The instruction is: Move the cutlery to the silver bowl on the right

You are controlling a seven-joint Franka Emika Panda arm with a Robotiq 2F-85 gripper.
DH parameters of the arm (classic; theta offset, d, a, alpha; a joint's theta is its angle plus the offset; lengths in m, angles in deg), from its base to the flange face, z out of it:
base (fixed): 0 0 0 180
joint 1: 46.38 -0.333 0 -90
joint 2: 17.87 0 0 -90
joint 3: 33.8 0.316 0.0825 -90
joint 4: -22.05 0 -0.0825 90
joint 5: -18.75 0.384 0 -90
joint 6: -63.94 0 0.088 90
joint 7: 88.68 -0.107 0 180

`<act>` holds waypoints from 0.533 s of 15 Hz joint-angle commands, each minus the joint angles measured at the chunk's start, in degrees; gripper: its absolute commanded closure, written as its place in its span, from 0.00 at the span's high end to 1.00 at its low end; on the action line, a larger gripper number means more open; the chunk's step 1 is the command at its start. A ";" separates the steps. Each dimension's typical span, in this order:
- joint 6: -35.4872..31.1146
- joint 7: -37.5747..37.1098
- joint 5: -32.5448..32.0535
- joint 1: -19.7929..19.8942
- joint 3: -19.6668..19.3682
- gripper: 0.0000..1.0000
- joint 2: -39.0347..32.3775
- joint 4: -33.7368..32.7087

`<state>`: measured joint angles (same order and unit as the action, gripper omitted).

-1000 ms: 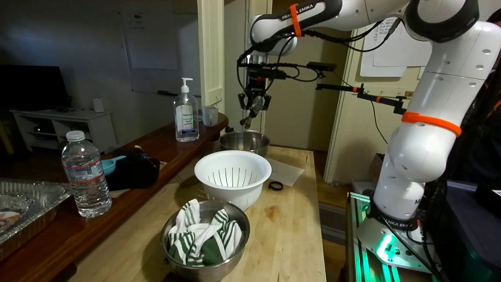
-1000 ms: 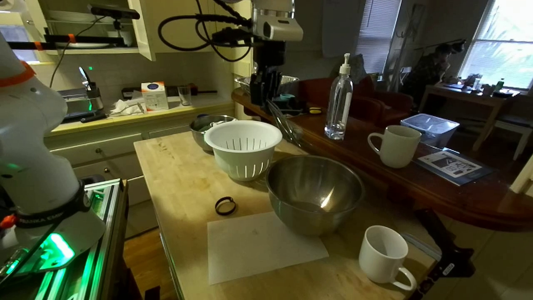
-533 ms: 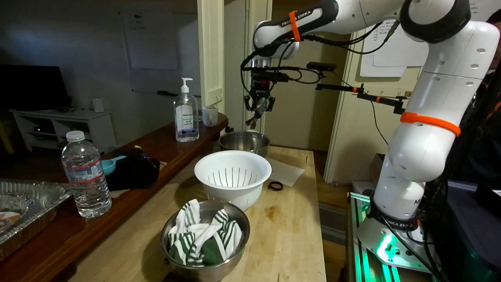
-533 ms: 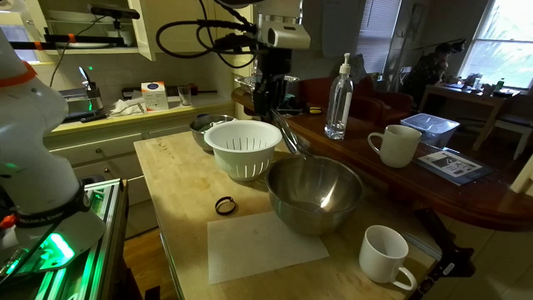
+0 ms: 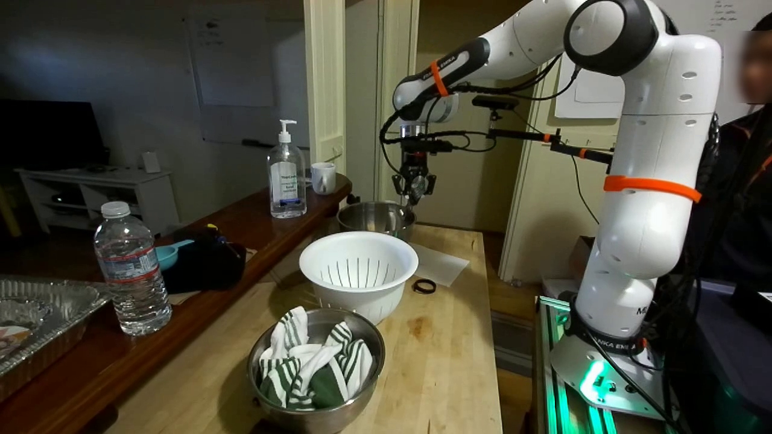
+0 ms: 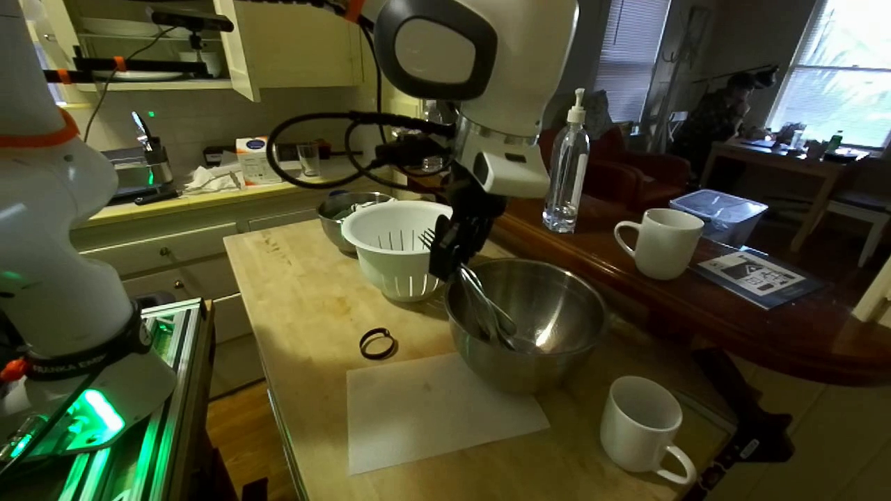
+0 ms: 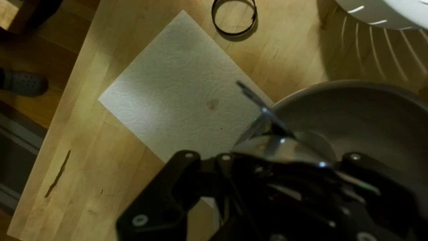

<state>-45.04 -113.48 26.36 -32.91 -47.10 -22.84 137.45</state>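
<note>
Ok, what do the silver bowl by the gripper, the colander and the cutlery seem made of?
Silver bowl: semi-gloss grey metal, likely stainless steel; a bright streak glints inside.
Colander: smooth white with a soft sheen, probably plastic by its moulded-looking slots, though enamelled metal is possible.
Cutlery: shiny metal, probably stainless steel too; sharp highlights show in the wrist view.

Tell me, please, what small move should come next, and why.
I'd probably ease the pincer toward the middle of the silver bowl: the cutlery it grips seems to reach inside, but in both exterior views the pincer appears near the rim, fork tines pointing outward.
</note>
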 commanded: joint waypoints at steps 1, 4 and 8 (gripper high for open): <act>0.26 2.57 2.82 0.42 -0.43 0.02 -4.23 -5.11; 0.79 2.83 3.13 -0.02 -0.06 0.02 -5.62 -8.95; 0.20 2.43 2.66 -0.58 0.41 0.09 -5.66 -9.08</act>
<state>-45.07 -111.12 28.98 -33.31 -46.41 -28.44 128.57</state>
